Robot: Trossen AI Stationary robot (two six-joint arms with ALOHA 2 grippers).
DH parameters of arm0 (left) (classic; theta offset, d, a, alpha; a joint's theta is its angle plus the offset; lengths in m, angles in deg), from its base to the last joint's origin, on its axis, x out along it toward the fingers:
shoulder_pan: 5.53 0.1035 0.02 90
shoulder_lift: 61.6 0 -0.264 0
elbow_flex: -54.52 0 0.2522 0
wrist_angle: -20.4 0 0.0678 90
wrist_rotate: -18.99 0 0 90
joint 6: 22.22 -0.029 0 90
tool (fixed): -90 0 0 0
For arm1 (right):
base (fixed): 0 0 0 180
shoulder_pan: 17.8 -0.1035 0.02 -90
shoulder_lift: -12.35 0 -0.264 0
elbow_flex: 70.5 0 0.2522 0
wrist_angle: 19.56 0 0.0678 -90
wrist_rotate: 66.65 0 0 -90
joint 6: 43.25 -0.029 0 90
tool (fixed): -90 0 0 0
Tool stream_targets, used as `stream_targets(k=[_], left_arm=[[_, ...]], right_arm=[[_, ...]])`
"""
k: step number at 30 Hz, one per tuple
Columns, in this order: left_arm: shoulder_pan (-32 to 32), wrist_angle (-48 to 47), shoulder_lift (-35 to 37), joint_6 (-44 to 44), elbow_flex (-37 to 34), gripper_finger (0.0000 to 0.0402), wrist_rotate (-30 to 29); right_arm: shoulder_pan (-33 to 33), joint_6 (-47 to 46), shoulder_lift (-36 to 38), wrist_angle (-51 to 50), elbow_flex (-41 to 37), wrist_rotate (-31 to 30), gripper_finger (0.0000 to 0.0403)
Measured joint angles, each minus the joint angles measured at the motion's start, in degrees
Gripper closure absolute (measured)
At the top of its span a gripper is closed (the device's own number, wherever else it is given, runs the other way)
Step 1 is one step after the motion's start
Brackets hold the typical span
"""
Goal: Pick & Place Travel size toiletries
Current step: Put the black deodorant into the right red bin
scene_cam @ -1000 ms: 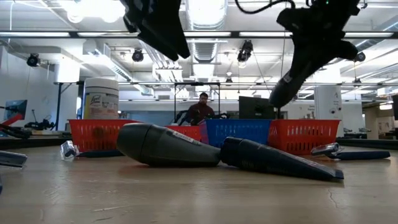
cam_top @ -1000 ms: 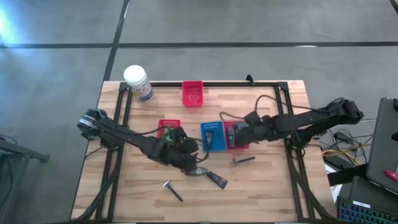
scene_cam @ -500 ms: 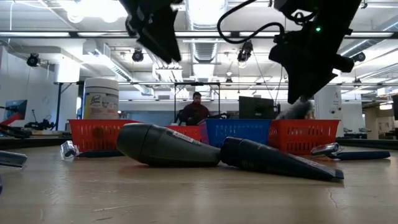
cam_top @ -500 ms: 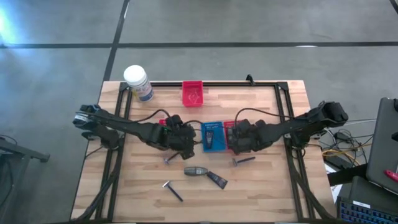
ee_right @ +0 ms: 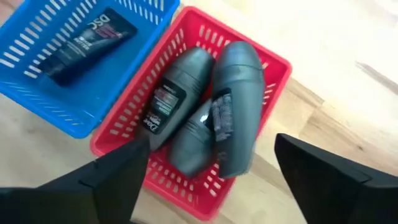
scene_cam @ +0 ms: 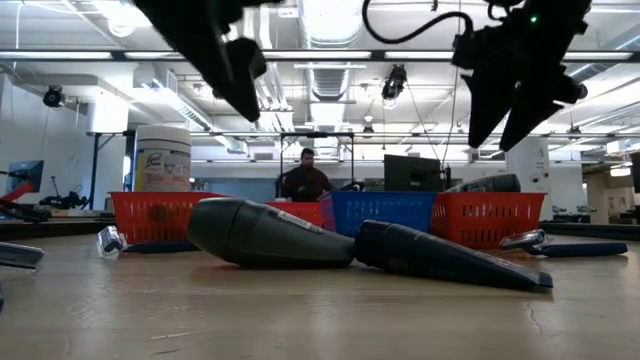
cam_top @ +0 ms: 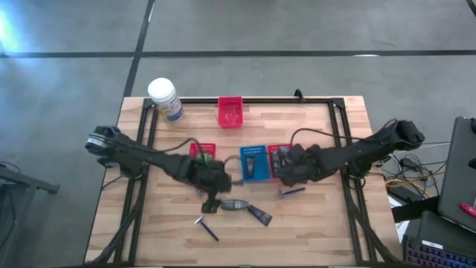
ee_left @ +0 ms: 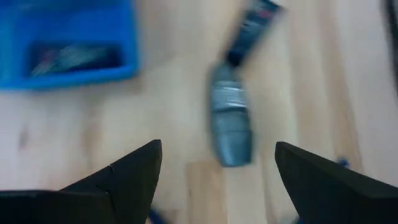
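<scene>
A grey oval bottle (cam_top: 234,204) lies on its side on the table, end to end with a dark flat tube (cam_top: 260,216). My left gripper (cam_top: 210,199) hovers open just left of that bottle (ee_left: 231,121), touching nothing. My right gripper (cam_top: 288,168) hangs open over the red basket (ee_right: 261,62), also touching nothing. In this basket three grey bottles (ee_right: 205,106) lie on their sides. The blue basket (ee_right: 37,74) beside it holds a dark tube (ee_right: 87,37). One razor (cam_top: 206,227) lies near the front edge and another (cam_top: 291,192) near the right gripper.
A white lidded jar (cam_top: 163,97) stands at the far left corner. A red basket (cam_top: 230,112) sits at the far edge and another (cam_top: 202,152) left of the blue one. Bare wood lies along the near edge. A person (scene_cam: 305,178) sits in the room beyond.
My right gripper has opened over the red basket and let go of a grey bottle, which hung from its fingers and now lies in the basket. My left gripper, open throughout, has swung toward the far edge and back toward the grey bottle on the table.
</scene>
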Motion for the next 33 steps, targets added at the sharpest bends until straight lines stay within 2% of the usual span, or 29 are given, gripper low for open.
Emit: stream_targets(k=[3,6,18,22,28,33], left_arm=[[-2.36,4.34,-1.58,-9.48,-1.15,0.0084,0.33],[-3.13,10.43,-4.32,-12.52,-3.02,0.0083,0.37],[-3.68,12.49,-14.25,6.21,-1.99,0.0083,0.27],[-4.39,12.50,-17.13,7.82,-0.98,0.0083,-2.90],[-4.56,12.68,-19.15,7.27,-0.98,0.0087,-3.61],[-4.58,13.37,-18.45,5.19,-0.98,0.0134,-3.95]], right_arm=[[0.02,1.70,2.43,-0.24,0.00,-0.03,0.0039],[0.02,3.48,4.27,-0.28,0.00,-0.23,0.0032],[0.02,3.02,5.51,-0.52,0.00,-0.91,0.0031],[0.02,3.21,5.20,-1.12,0.00,-0.85,0.0031],[0.02,3.22,5.76,-1.79,-0.02,-0.46,0.0031],[-0.23,3.36,6.44,-1.77,-0.02,2.37,0.0042]])
